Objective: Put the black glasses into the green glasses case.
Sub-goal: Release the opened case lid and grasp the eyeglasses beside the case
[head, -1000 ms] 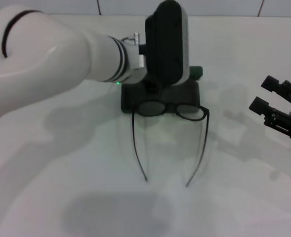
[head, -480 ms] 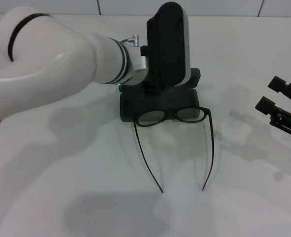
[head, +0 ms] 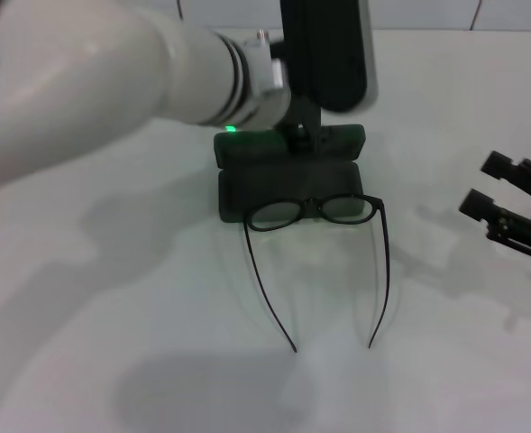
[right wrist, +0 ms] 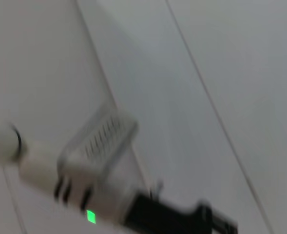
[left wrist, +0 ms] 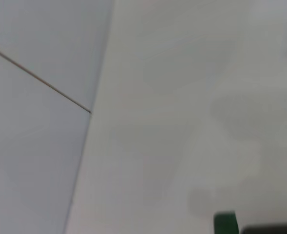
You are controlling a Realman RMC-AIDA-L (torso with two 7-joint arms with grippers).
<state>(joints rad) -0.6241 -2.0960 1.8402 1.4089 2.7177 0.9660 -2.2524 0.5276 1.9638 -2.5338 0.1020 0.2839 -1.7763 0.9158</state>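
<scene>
The right gripper hangs spread and empty, well right of the glasses leaning on the case. The left gripper above risks knocking them off.

The green glasses case lies on the white surface, a dark green rectangular hard shell with rounded corners, its long side running left to right; only the middle of its far part is hidden. The black glasses have a thin frame and two oval clear lenses. Their front rests against the case's near edge, both slim temple arms unfolded and stretching toward the viewer
</scene>
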